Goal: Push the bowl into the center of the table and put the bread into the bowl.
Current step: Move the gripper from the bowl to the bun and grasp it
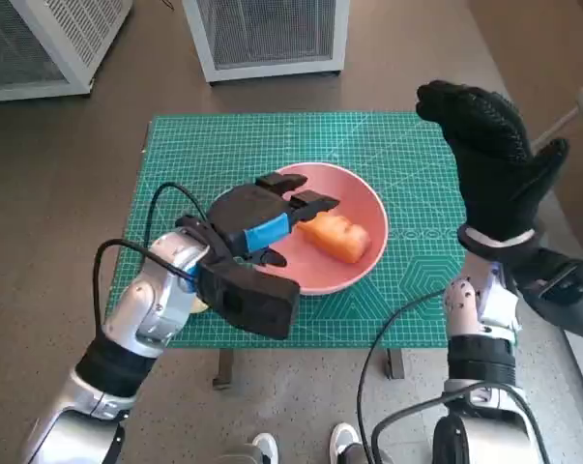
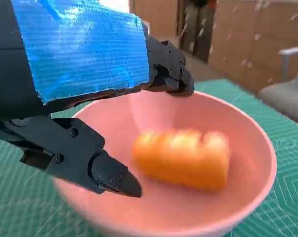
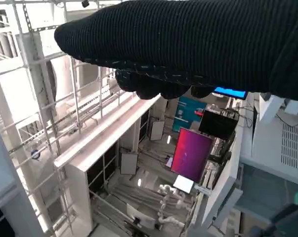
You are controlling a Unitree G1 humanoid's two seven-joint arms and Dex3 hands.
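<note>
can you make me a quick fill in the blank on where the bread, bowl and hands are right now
1. The orange bread lies inside the pink ____.
2. The bowl stands on a ____ cutting mat.
3. The left hand hovers over the bowl holding ____.
4. The right hand is raised, gloved in ____.

Missing: bowl; green; nothing; black

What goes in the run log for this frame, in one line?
bread: lying in pink bowl | left hand: open over bowl, empty | right hand: raised, open, empty
</note>
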